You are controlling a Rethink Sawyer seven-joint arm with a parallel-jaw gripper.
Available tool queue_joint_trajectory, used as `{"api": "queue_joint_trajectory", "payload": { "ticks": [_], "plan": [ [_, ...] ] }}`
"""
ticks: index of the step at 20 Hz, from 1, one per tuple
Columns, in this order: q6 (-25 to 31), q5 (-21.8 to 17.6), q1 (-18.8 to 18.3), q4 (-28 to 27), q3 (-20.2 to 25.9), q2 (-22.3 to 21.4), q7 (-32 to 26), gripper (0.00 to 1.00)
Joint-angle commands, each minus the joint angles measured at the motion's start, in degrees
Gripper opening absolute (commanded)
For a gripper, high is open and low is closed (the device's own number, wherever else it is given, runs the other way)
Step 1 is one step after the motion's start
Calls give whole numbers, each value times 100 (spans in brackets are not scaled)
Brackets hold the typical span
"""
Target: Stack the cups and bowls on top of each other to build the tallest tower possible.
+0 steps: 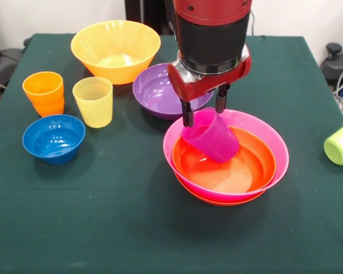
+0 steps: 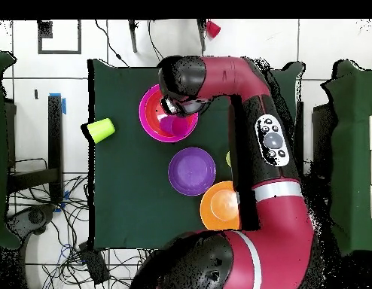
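My gripper (image 1: 203,114) is shut on a purple cup (image 1: 214,140), with one finger on each side of its rim. The cup is tilted and its base is down inside the tower: a red-orange bowl (image 1: 251,165) nested in a pink bowl (image 1: 274,142), which sits on another red-orange bowl (image 1: 217,201). In the overhead view the arm covers the gripper, and the purple cup (image 2: 174,126) shows inside the pink bowl (image 2: 147,113). The purple bowl (image 1: 154,91) stands just behind the tower.
A large yellow-orange bowl (image 1: 115,48) stands at the back, left of centre. An orange cup (image 1: 44,92), a yellow cup (image 1: 94,101) and a small blue bowl (image 1: 53,138) stand at the left. A lime green cup (image 1: 341,142) lies on its side at the right edge.
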Motion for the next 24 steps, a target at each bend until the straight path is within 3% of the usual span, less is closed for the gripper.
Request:
{"api": "queue_joint_trajectory", "payload": {
  "ticks": [1,5,15,19,24],
  "plan": [
    [-191,-67,35,312,34,51,-254,100],
    [209,-240,204,164,-146,0,-250,100],
    [157,-223,224,241,-178,26,-217,100],
    [-200,-185,78,682,-195,-116,-146,100],
    [-334,-73,-90,1412,-183,-604,-91,100]
  ]
}}
